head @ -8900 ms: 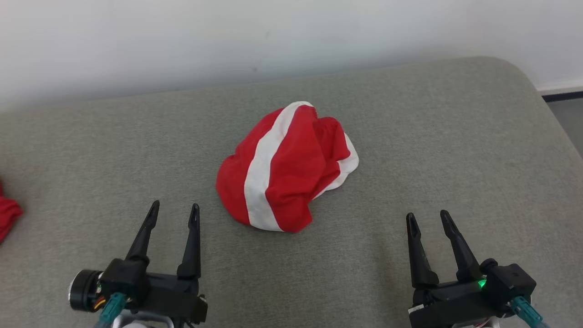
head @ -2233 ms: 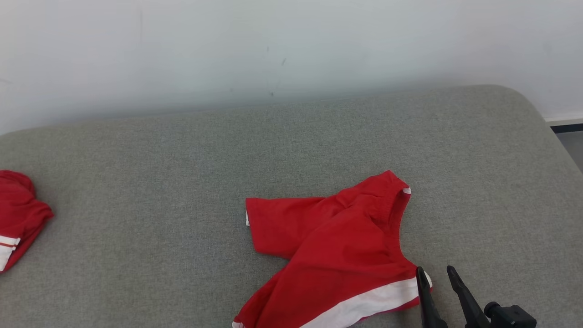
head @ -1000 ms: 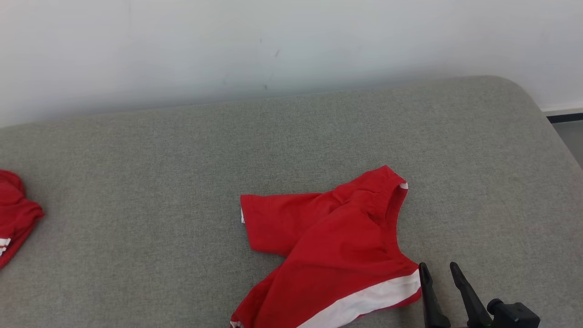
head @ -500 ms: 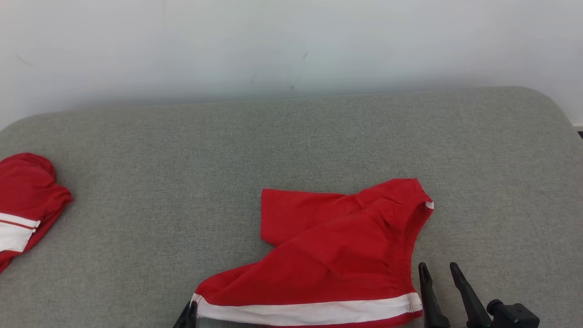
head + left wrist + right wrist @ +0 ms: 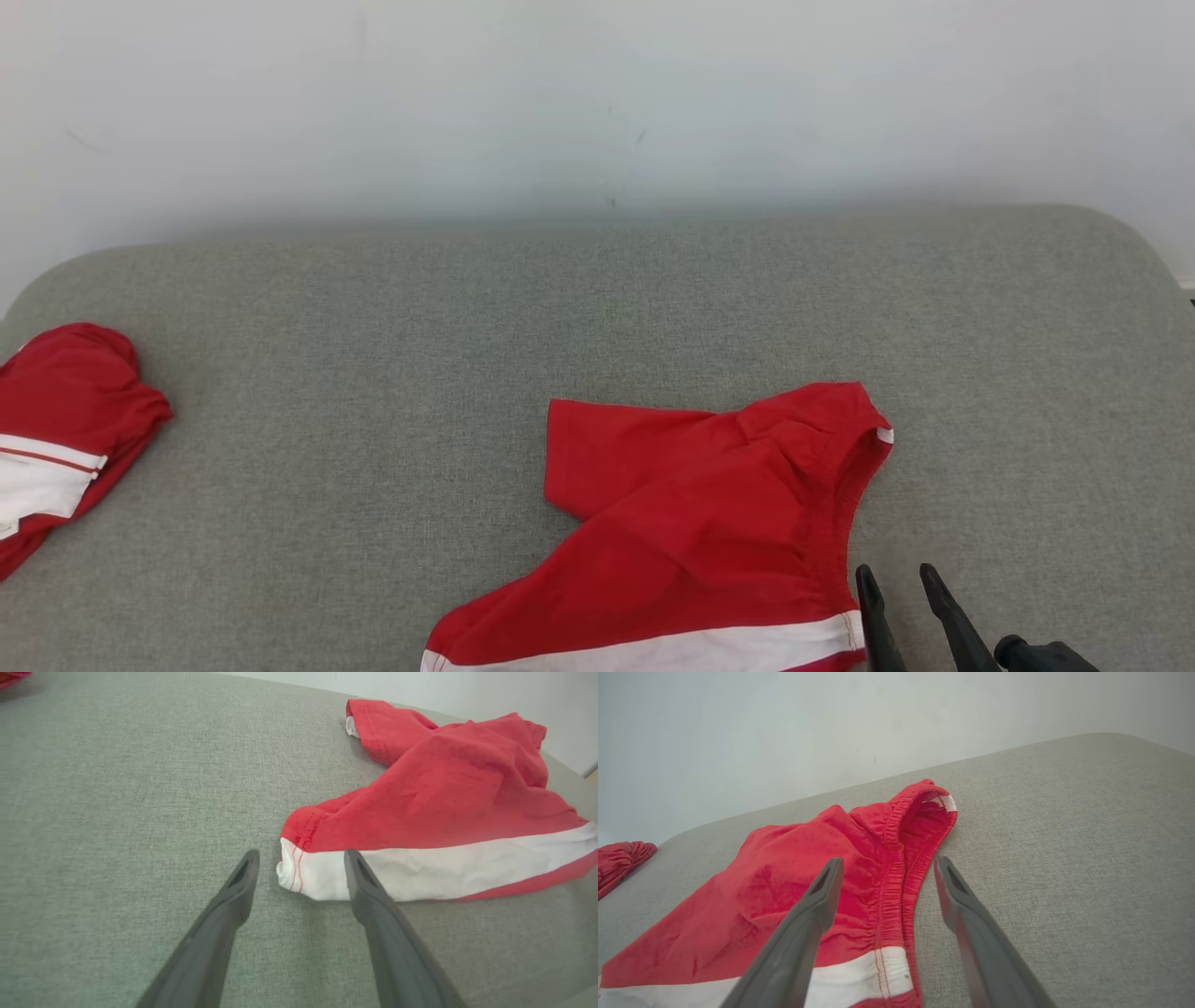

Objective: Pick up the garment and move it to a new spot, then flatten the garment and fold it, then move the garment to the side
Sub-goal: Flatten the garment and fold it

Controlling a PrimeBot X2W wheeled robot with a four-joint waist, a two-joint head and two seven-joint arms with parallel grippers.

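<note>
You have the left gripper [image 5: 301,857] spread wide at the near left corner of the garment [image 5: 444,788]. The white-banded hem end lies between its fingers, unpinched.

Your right gripper [image 5: 888,862] stands equally wide at the garment's near right corner, gripping nothing. One finger is over the elastic waistband [image 5: 896,877], the other over bare cushion [image 5: 1064,835].

The garment, red shorts, lies loosely spread and creased on the grey cushion, one leg reaching away to the left.

Well left of the garment sits a second red bundle [image 5: 65,420]. Beyond the garment stands a white wall [image 5: 560,93].
</note>
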